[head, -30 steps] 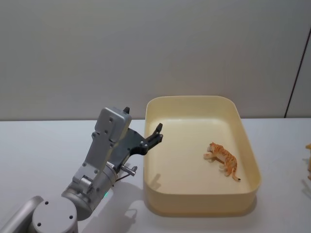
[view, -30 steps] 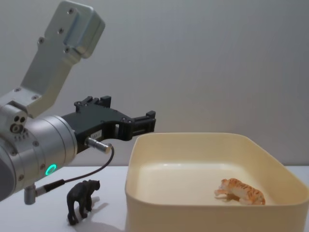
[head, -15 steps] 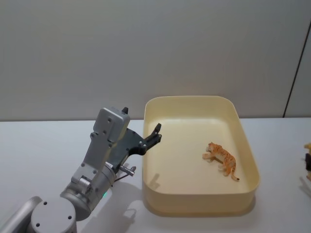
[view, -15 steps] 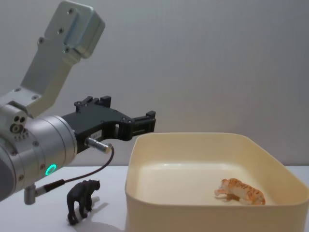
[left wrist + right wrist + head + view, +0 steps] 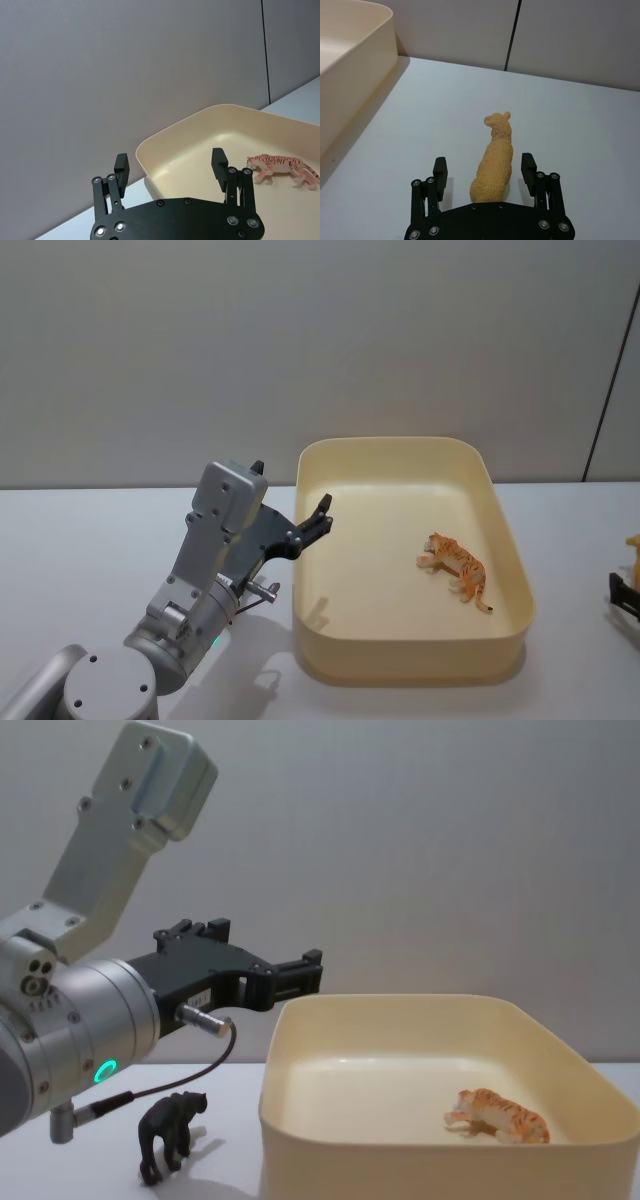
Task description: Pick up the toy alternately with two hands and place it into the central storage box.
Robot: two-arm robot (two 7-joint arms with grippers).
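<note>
Low over bench (image 5: pixel 410 125), right hand (image 5: pixel 484 165), fingers apart astride upright yellow llama (image 5: pixel 492 170), likely lined up for grasp; left hand (image 5: pixel 170 161) spread, empty, raised by storage box (image 5: pixel 410 665) left rim, seemingly awaiting turn; three toys: tiger (image 5: pixel 457 566) in box, llama on bench right of it, black panther (image 5: pixel 168 1132) left; one box; two hands.

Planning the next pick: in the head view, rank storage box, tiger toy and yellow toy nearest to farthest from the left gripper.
1. storage box, left rim close to the left gripper
2. tiger toy, inside the box
3. yellow toy, far right edge
</note>
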